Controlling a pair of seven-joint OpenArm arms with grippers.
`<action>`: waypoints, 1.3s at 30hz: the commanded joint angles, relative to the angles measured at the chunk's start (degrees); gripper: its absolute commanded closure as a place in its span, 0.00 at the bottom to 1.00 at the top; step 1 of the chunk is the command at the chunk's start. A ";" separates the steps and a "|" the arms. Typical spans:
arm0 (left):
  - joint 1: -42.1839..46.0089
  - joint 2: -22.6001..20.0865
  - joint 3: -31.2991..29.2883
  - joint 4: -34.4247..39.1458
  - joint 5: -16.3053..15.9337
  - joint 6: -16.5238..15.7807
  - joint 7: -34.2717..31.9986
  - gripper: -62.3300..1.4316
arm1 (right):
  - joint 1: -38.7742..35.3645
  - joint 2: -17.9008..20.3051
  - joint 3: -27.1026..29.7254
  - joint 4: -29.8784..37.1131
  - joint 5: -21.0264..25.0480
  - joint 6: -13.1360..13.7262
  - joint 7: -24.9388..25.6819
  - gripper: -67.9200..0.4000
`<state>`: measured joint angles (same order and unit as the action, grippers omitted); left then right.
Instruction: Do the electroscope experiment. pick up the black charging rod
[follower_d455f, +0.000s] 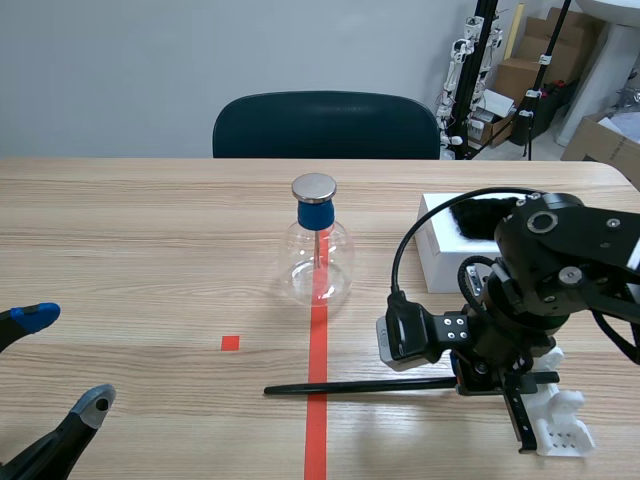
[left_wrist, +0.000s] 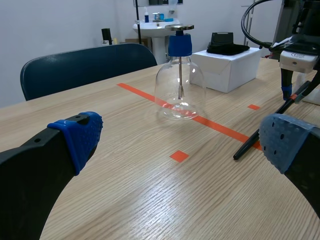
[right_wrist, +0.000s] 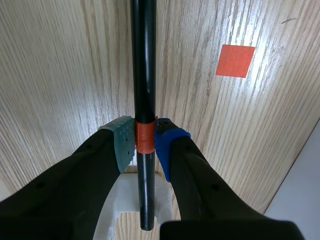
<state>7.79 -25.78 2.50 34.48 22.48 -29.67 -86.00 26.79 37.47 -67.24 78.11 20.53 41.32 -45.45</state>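
Observation:
The black charging rod (follower_d455f: 350, 386) lies nearly level across the red tape line, low over the table. My right gripper (follower_d455f: 468, 378) is shut on it near its right end. In the right wrist view the grey-green and blue pads clamp the rod (right_wrist: 143, 75) at its orange band, the right gripper (right_wrist: 144, 142) pointing down over the white stand (right_wrist: 131, 197). My left gripper (follower_d455f: 62, 360) stands open at the near left, holding nothing. From the left wrist view the left gripper (left_wrist: 182, 137) faces the rod (left_wrist: 260, 136) and the electroscope flask (left_wrist: 180, 85).
The glass electroscope flask (follower_d455f: 320, 250), with a blue neck and metal cap, stands on the tape line mid-table. A white box (follower_d455f: 445, 245) with black cloth on top sits behind my right arm. A white rod stand (follower_d455f: 558, 420) is by the near right edge. A chair (follower_d455f: 325, 125) is across the table.

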 joint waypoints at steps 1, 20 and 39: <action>0.11 -0.66 -0.26 0.83 -0.76 -0.11 -1.60 0.00 | 0.98 0.61 0.20 0.15 -0.24 0.11 -0.02 0.99; 0.11 -0.63 -0.26 0.83 -0.76 -0.11 -1.60 0.00 | -4.92 12.11 9.49 16.61 -1.27 0.35 6.10 0.99; 0.11 -0.63 -0.26 0.83 -0.76 -0.11 -1.60 0.00 | -46.01 17.73 44.98 36.89 -41.53 -21.27 34.95 0.99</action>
<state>7.79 -25.76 2.50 34.48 22.48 -29.67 -86.02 -19.00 55.51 -22.24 114.50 -21.08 20.60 -10.87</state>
